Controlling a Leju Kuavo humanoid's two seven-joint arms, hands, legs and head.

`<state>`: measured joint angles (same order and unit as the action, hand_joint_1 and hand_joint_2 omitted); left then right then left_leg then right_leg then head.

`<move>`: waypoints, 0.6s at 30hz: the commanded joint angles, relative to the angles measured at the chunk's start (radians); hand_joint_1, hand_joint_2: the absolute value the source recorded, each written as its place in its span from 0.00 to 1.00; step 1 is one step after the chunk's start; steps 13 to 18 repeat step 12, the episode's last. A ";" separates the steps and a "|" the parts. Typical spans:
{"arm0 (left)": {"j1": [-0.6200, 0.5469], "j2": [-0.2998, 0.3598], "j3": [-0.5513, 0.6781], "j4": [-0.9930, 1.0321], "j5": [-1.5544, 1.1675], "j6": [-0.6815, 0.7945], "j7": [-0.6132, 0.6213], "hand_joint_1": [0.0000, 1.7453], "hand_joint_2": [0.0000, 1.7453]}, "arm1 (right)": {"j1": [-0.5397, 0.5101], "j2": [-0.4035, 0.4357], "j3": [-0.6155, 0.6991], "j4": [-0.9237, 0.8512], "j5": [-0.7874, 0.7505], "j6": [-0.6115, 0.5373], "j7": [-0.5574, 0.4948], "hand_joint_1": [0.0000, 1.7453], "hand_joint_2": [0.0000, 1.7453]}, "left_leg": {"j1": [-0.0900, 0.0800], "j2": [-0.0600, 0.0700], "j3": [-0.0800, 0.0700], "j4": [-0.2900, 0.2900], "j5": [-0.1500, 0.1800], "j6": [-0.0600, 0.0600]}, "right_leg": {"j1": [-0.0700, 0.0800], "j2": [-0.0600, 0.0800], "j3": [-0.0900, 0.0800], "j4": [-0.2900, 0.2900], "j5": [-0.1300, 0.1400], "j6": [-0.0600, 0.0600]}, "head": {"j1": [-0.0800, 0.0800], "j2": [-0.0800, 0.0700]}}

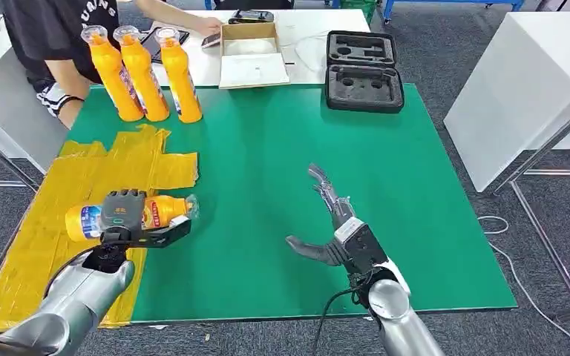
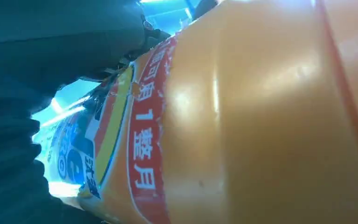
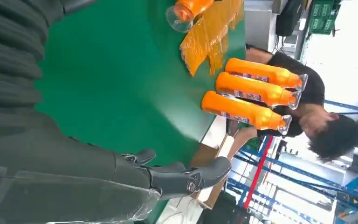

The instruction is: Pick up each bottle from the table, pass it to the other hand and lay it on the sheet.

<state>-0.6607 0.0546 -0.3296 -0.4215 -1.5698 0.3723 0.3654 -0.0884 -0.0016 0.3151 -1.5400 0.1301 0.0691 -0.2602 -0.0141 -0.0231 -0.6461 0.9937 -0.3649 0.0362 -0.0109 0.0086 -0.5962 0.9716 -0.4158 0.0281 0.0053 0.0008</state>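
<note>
The bottle point(image 1: 130, 215) is lying sideways in your left hand point(image 1: 124, 216), over the yellow sheet's point(image 1: 30, 245) edge; it is looking full, heavy, slick, so keep gripping its labelled middle; your right hand point(image 1: 334, 230) is hovering open, holding nothing.

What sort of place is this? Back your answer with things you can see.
Probably a robotics lab or workshop: a green mat taped with a yellow sheet, an open foam-lined equipment case, and blue metal racking behind a seated person.
</note>
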 commanded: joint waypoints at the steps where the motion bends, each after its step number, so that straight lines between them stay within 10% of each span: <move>1: 0.038 0.017 0.065 0.086 -0.001 -0.016 0.003 1.00 1.00 | -0.030 -0.012 0.013 0.057 -0.001 -0.004 0.007 0.00 1.00 | 0.000 0.006 0.004 -0.001 -0.002 -0.002 | 0.000 0.004 0.003 -0.002 0.000 -0.001 | 0.000 0.000; 3: 0.037 0.011 0.075 0.087 0.002 -0.020 0.000 1.00 1.00 | -0.031 -0.010 0.015 0.060 -0.001 -0.004 0.007 0.00 1.00 | 0.000 0.006 0.004 -0.001 -0.002 -0.003 | 0.001 0.004 0.003 -0.002 0.000 -0.001 | 0.000 0.000; 5: 0.037 0.007 0.079 0.086 -0.001 -0.020 -0.007 0.00 1.00 | -0.033 -0.009 0.016 0.062 -0.002 -0.006 0.008 0.00 1.00 | 0.000 0.006 0.004 -0.001 -0.002 -0.003 | 0.001 0.004 0.003 -0.002 0.000 -0.001 | 0.000 0.000; 18: 0.034 -0.004 0.090 0.092 0.003 -0.035 -0.020 0.00 1.00 | -0.040 -0.003 0.016 0.067 -0.004 -0.008 0.012 0.00 1.00 | 0.001 0.006 0.004 -0.001 -0.002 -0.003 | 0.001 0.003 0.003 -0.002 0.000 -0.001 | 0.000 0.000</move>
